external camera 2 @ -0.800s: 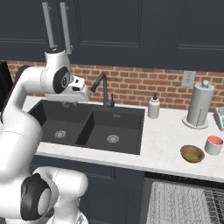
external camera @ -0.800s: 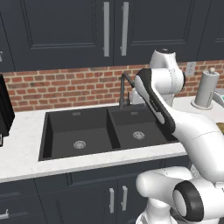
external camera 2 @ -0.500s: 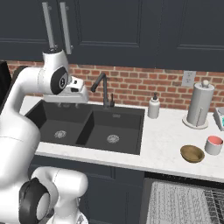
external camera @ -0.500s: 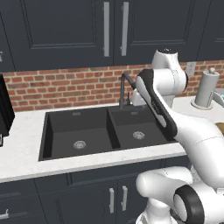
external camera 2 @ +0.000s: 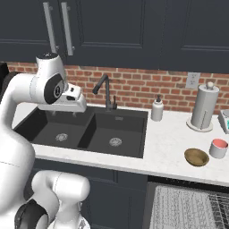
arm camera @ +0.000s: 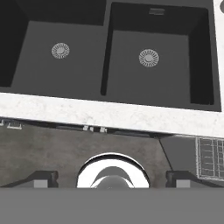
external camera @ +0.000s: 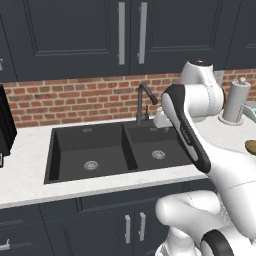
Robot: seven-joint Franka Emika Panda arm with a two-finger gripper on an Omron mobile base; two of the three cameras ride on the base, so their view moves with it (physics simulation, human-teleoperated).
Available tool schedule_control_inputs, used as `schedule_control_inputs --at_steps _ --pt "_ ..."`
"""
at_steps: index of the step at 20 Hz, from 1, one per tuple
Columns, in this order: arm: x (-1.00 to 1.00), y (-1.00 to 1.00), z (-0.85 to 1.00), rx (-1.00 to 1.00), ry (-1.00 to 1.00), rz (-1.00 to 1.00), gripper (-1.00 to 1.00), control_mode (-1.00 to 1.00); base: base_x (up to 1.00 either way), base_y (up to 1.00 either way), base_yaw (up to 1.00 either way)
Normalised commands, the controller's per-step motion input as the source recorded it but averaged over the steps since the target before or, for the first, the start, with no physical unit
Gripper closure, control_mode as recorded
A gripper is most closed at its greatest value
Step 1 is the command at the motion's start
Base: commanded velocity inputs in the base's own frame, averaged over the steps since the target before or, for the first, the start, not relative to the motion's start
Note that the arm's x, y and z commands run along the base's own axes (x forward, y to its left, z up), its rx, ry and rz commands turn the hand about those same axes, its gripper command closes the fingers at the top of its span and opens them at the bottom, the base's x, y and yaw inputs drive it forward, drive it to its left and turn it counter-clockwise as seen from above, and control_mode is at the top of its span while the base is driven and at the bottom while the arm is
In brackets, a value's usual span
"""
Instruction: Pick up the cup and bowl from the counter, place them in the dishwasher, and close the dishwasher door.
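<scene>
The golden-brown bowl (external camera 2: 197, 157) and the pinkish-red cup (external camera 2: 218, 148) stand side by side on the white counter (external camera 2: 170, 143), right of the black sink; the bowl's edge (external camera: 251, 146) also shows in the left base view. My gripper (external camera 2: 64, 112) hangs open and empty over the sink's middle, far to the left of both. In the hand view its fingertips (arm camera: 43, 177) stand wide apart, pointing down at the sink and the counter's front edge. The dishwasher's grey wire rack (external camera 2: 192, 208) is pulled out under the counter at lower right, also seen as the rack (arm camera: 212, 155) in the hand view.
A black double sink (external camera 2: 89, 134) with a dark faucet (external camera 2: 106, 91) takes up the counter's middle. A soap dispenser (external camera 2: 157, 108) and a paper towel roll (external camera 2: 203, 109) stand by the brick wall. Dark cabinets with silver handles hang above.
The arm has turned a little and the hand has dipped slightly lower over the sink. The bowl, the cup and the rack have not moved.
</scene>
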Motion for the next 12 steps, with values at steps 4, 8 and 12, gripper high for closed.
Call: schedule_control_inputs --at_steps 4,8,12 --pt "-0.46 0.0 -0.11 0.03 0.0 0.0 -1.0 -1.0 0.0 0.0 0.0" --pt "-0.46 0.0 -0.13 0.0 0.01 0.0 -1.0 -1.0 0.0 0.0 0.0" --pt "-0.43 0.0 -0.16 0.0 0.04 0.0 -1.0 -1.0 0.0 0.0 0.0"
